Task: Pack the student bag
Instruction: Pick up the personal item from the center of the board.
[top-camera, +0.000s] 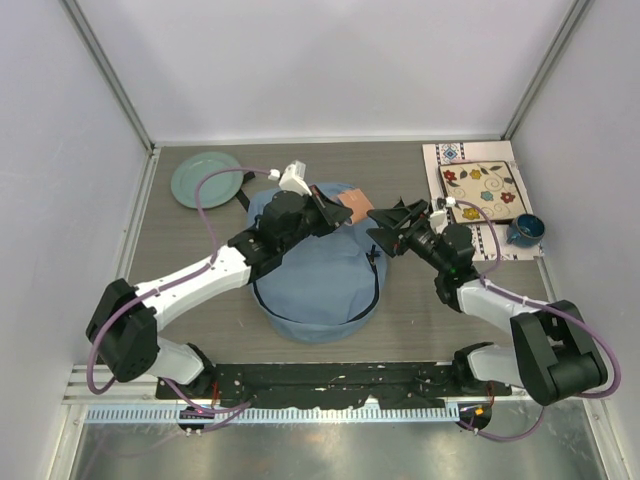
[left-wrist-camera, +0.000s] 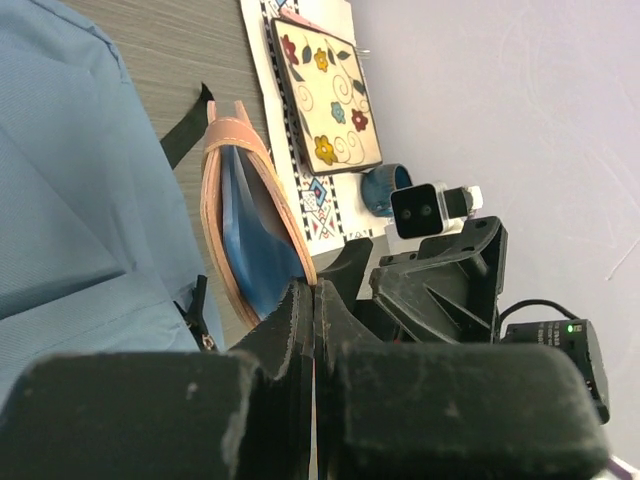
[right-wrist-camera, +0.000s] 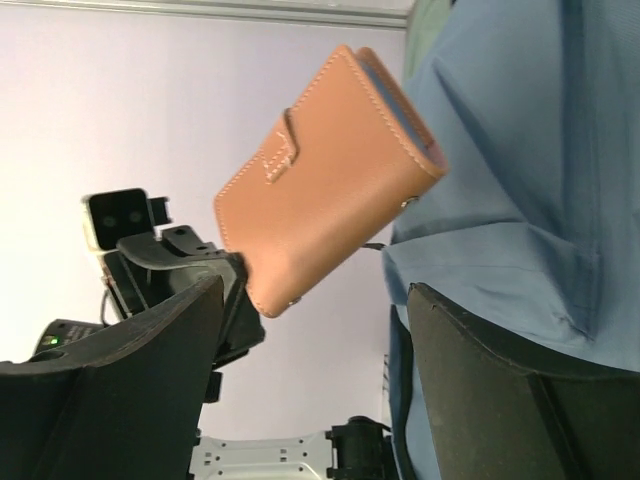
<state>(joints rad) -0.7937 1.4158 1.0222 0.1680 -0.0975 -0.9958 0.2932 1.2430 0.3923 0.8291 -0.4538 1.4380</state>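
Our left gripper is squeezed tight on one edge of a tan leather wallet with a blue inside. The wallet hangs tilted in the air. Our left arm stretches from the near left, right across the big soft light-blue student bag. The bag lies flat in the middle of the grey table, and the wallet is over its far edge. Our right gripper has its fingers spread wide and holds nothing. It points at the wallet from close by, on a bent right arm. Farther off we see a round green plate, a flowery square tile on a patterned white mat, and a blue cup.
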